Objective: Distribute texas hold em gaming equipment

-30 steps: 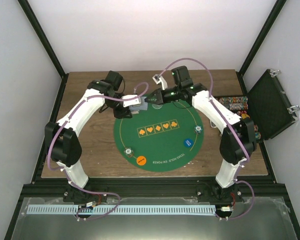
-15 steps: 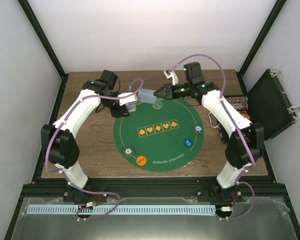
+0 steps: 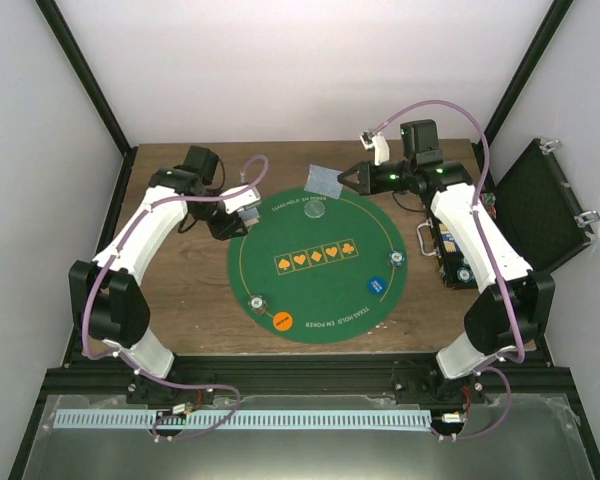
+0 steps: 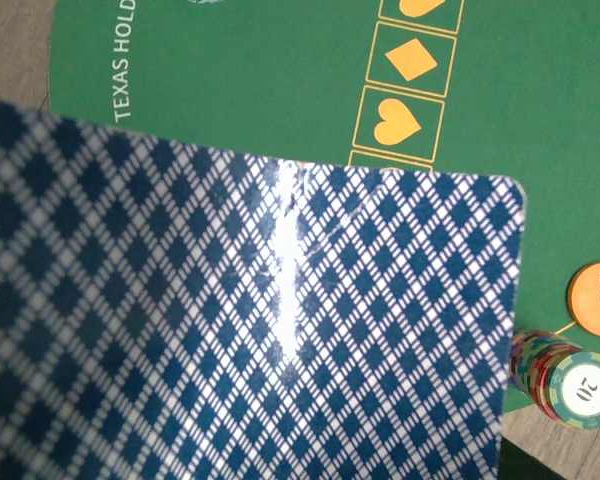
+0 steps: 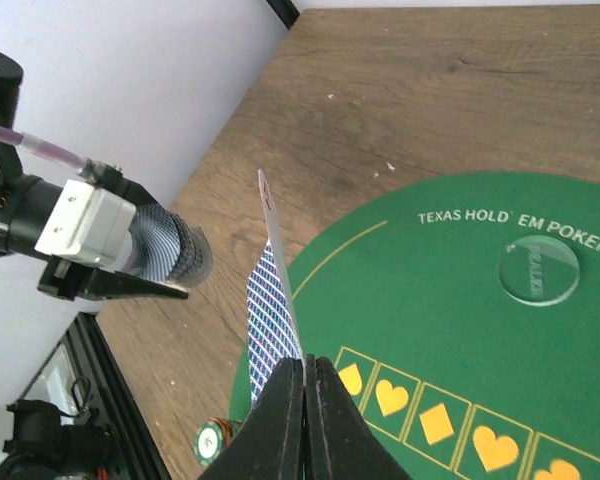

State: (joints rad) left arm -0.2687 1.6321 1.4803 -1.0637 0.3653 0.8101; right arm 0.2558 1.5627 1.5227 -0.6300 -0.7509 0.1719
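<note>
**Progress.** The round green felt mat (image 3: 320, 285) already carries the markers:
- a clear round disc (image 5: 538, 270) near its far edge;
- an orange "BIG BLIND" disc (image 4: 597, 297) near its near edge;
- a blue disc (image 3: 376, 285) to the right of the orange one;
- two short stacks of striped poker chips, one just beside the orange disc (image 4: 565, 372) and one near the blue disc (image 3: 396, 258).

No card lies on the mat in any view. Dealing therefore appears to be at its start, and most of the card distribution is judged outstanding. More chips sit in the open black carrying case (image 3: 460, 245) at the right side of the wooden table (image 3: 180, 300).

**Grippers.** The left gripper (image 3: 230, 213) holds the deck of playing cards (image 4: 240, 320) between narrow jaws, off the mat's far-left edge. The right gripper (image 5: 302, 372) has its jaws pressed fully together on the lower edge of a single playing card (image 5: 272, 310). This card is held in the air above the far edge of the mat, apart from the deck.

**Appearance.** The card backs show a blue-and-white diamond lattice with a glossy sheen. The single card appears nearly edge-on and upright, with a red mark just visible on its white face. Its value cannot be read.
</note>
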